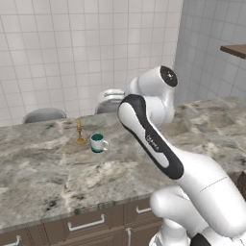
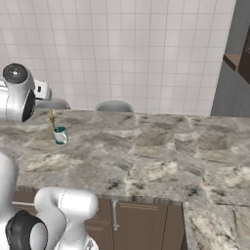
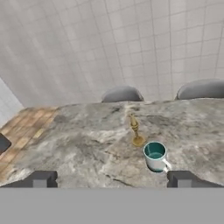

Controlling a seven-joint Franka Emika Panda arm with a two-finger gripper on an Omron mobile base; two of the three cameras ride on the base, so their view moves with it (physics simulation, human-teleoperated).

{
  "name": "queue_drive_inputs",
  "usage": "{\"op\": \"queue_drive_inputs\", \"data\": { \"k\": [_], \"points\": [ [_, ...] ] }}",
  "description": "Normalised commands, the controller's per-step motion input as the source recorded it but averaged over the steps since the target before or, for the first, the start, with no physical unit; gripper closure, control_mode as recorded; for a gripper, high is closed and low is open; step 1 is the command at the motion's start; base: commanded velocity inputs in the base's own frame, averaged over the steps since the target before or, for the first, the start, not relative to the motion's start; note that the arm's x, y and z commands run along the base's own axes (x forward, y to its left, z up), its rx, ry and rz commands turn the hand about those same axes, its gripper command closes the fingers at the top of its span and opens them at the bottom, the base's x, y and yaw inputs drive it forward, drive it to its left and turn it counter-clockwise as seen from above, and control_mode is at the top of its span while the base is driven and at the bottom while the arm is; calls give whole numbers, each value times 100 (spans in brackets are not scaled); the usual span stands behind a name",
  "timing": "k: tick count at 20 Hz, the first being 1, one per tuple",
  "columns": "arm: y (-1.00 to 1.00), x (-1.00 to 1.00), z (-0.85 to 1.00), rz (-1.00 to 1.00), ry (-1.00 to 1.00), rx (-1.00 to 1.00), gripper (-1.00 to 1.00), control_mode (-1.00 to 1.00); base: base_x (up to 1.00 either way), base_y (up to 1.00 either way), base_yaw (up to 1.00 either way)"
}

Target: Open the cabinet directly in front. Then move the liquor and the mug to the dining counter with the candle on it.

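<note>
The white mug point(image 1: 98, 142) point(image 2: 60, 135) point(image 3: 155, 156) with its teal inside stands upright on the marbled dining counter point(image 1: 43, 173) point(image 2: 146, 156) point(image 3: 74, 144). Right beside it is the candle point(image 1: 79, 132) point(image 2: 52, 120) point(image 3: 135, 130) in its golden holder. My gripper point(image 3: 113, 179) is open and holds nothing. It hovers above the counter, short of the mug, which sits ahead, nearer the right fingertip point(image 3: 183, 178). The liquor is out of view. A brown wooden corner point(image 2: 241, 61) at the upper right may belong to the cabinet.
Two grey stool tops point(image 3: 122, 94) point(image 3: 201, 89) stand behind the counter against the white tiled wall. Brown drawers with silver handles point(image 1: 86, 223) run under the counter's near edge. The counter extends far to the right point(image 2: 210, 171). My own arm point(image 1: 153, 139) crosses the left base view.
</note>
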Motion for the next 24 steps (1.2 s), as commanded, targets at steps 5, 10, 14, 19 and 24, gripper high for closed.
{"op": "queue_drive_inputs", "data": {
  "k": [5,10,14,19,24],
  "points": [
    [0,-100,65,0,17,-1,-100,-100,0,0,0],
    [0,-100,4,0,-30,-13,-100,-100,0,0,0],
    [0,-100,-15,0,-72,-21,-100,-100,0,0,0],
    [-20,-100,14,0,-87,-16,-100,-100,0,0,0],
    [-45,-78,72,-1,-54,16,-100,-100,0,0,0]
  ]
}}
